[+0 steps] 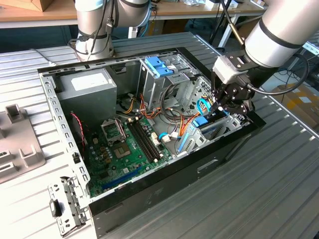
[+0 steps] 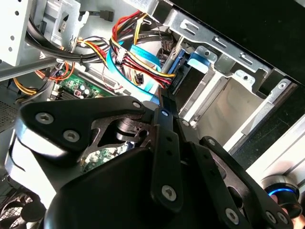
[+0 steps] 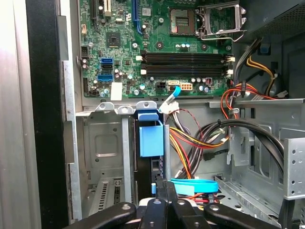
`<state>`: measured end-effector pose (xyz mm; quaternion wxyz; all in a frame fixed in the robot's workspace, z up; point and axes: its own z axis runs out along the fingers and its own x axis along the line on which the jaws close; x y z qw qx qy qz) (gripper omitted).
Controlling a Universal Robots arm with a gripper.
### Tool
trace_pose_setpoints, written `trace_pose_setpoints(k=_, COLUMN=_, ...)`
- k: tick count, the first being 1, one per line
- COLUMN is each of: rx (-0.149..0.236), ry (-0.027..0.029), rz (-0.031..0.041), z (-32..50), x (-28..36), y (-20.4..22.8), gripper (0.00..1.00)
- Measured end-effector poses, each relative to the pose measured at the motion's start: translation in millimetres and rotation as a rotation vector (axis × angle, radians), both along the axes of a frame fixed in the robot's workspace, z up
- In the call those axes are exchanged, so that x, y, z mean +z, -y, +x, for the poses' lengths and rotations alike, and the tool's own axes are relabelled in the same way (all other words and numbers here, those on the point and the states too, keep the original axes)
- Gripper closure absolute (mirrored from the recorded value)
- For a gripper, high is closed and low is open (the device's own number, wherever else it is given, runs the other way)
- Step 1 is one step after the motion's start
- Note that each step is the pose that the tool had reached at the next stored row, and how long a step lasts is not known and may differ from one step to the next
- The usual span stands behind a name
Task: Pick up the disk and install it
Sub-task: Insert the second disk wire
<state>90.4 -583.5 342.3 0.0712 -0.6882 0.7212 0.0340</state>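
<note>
On the exterior view's left, the open computer case (image 1: 65, 129) is lying on its side on the ribbed metal counter (image 1: 279, 199), so its insides are facing up and the arm is working from above. Moving rightward, the motherboard (image 1: 127, 149) is lying flat on the case floor and the tall metal cage (image 1: 164, 84) with its blue latch is standing behind it. Further right, the claw (image 1: 223, 105) is reaching down into the low drive bay (image 1: 219, 132) at the case's front corner. The disk (image 3: 151, 138) is standing on edge in that bay's slot, blue carrier showing, with its end tab toward the motherboard in the first wrist view. The claw's fingers (image 3: 164, 191) are drawn together, apparently pressing against the disk's thin near edge, with nothing held between them. The bundled cables (image 3: 205, 138) are lying just beside the slot.
</note>
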Motion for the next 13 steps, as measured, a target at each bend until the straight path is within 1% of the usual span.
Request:
trace_pose_setpoints(k=4, rx=0.0, ry=0.0001, rz=0.0034, z=0.9, x=1.5, y=0.1, gripper=0.89)
trace_pose_setpoints(k=6, rx=0.0, ry=0.0001, rz=0.003, z=2.1, x=4.0, y=0.1, gripper=0.89)
trace_pose_setpoints(k=9, rx=0.0, ry=0.0, rz=0.0043, z=5.2, x=7.9, y=0.1, gripper=0.89)
trace_pose_setpoints(k=12, rx=0.0, ry=-0.0004, rz=0.0083, z=10.8, x=9.8, y=0.1, gripper=0.89)
trace_pose_setpoints(k=13, rx=0.0, ry=-0.0008, rz=0.0099, z=14.5, x=10.4, y=0.1, gripper=0.89)
